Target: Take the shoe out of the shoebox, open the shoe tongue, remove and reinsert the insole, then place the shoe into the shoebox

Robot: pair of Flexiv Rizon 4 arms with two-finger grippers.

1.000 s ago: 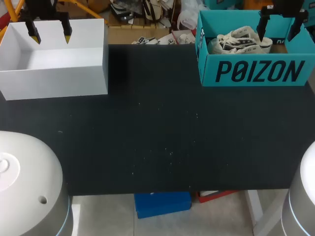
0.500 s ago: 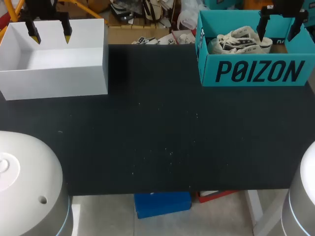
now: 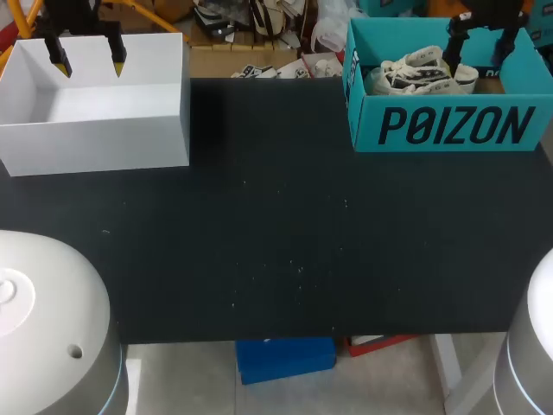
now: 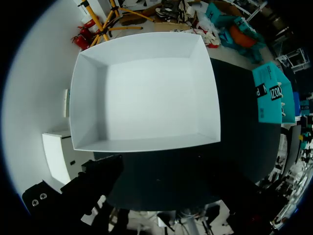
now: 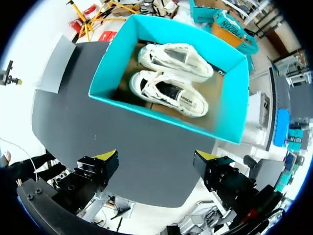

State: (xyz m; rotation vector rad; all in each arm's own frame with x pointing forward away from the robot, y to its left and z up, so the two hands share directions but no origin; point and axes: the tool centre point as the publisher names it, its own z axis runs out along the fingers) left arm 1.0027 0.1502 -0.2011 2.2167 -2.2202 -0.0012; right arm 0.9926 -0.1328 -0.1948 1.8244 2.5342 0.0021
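Right pincer (image 3: 477, 52) hangs released, yellow tips spread wide, above the teal shoebox (image 3: 449, 125) at the far right of the bench (image 3: 276, 242). Down inside that box lie two white sneakers (image 3: 419, 71), side by side on its floor. Over at the far left, the left pincer (image 3: 88, 62) is released too, hovering above the open white box (image 3: 95, 143).
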